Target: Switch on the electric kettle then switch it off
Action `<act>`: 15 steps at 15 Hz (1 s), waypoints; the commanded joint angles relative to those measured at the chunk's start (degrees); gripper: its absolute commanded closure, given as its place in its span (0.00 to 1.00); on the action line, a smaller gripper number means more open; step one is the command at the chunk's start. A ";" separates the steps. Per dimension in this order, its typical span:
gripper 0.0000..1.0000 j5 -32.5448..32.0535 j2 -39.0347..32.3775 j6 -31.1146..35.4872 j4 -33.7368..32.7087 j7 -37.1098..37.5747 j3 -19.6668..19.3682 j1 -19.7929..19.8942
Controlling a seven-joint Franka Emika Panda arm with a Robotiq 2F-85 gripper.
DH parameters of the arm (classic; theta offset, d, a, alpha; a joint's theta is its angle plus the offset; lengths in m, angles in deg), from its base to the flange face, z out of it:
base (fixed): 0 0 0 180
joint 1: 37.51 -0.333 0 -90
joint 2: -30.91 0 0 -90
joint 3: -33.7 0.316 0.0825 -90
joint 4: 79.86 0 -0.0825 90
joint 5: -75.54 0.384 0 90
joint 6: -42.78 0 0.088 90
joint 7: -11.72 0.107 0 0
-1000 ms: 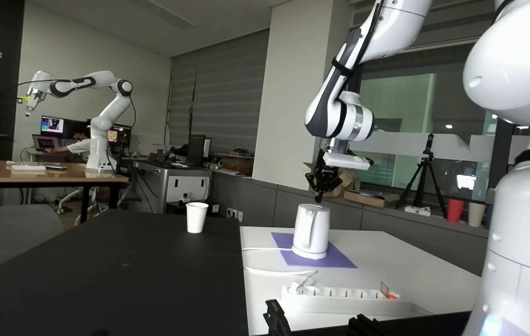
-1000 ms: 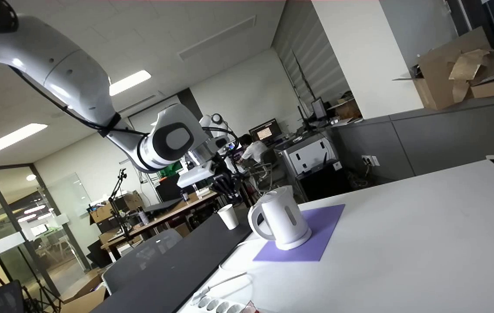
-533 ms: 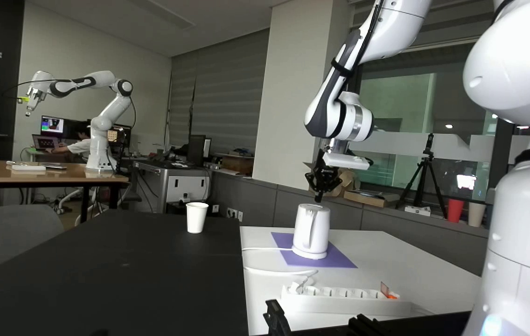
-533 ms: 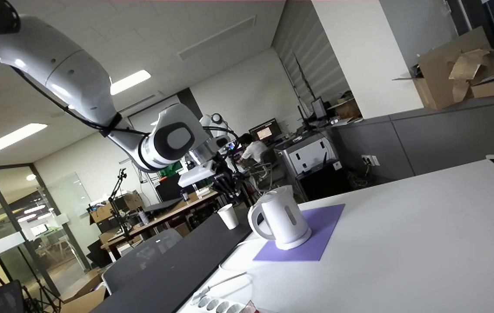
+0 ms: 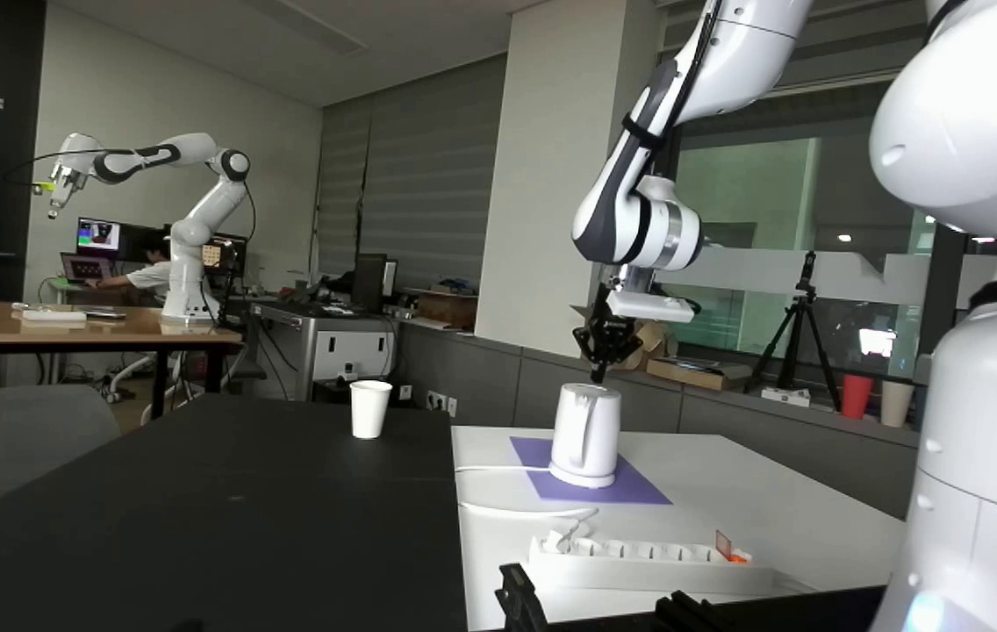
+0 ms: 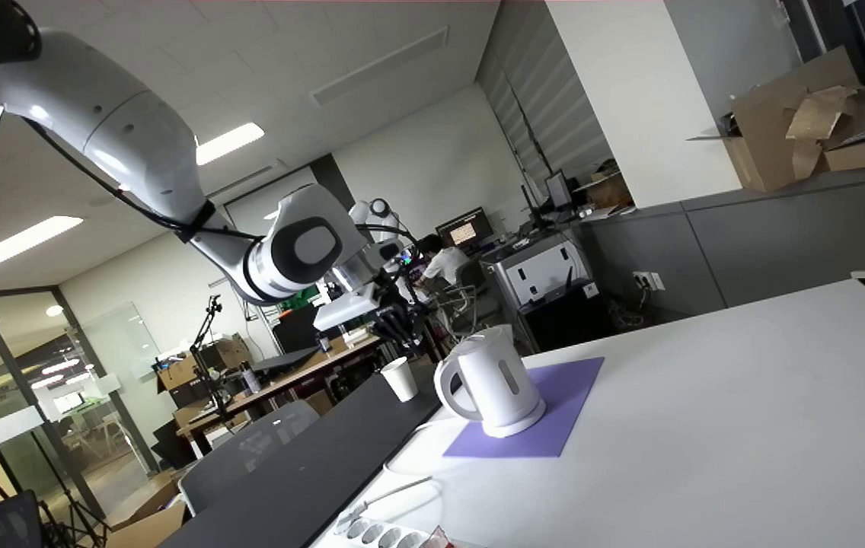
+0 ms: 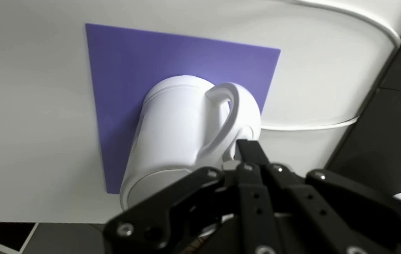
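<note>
Purple matting bears the electric kettle, probably stiff, slick, best held by its handle. The hand is narrow, holding nothing.

In an exterior view the camera looked upright and low across the matte black tabletop, with the arm's glossy white, rounded base close at its right edge; in an exterior view with a strong sideways tilt, it faced across the smooth white tabletop. Both exterior views shared the tapered white plastic kettle on the flat purple sheet, a pair the wrist view saw from close above, facing steeply down
</note>
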 commanded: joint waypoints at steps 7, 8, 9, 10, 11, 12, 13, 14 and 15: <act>1.00 -3.10 -5.69 2.43 -4.88 3.25 -0.05 0.46; 1.00 -3.03 -6.26 2.54 -5.31 3.25 0.01 0.49; 1.00 -2.91 -6.76 2.78 -5.68 3.18 0.16 0.57; 1.00 -2.96 -7.20 2.97 -6.04 3.25 0.12 0.49; 1.00 -2.85 -7.63 3.20 -6.36 3.15 0.31 0.58; 1.00 -2.81 -8.06 3.60 -6.66 3.14 0.40 0.59; 1.00 -2.82 -8.49 3.85 -6.94 3.14 0.46 0.58; 1.00 -2.84 -8.88 3.95 -7.27 3.19 0.49 0.54; 1.00 -2.76 -9.22 4.19 -7.50 3.15 0.65 0.60</act>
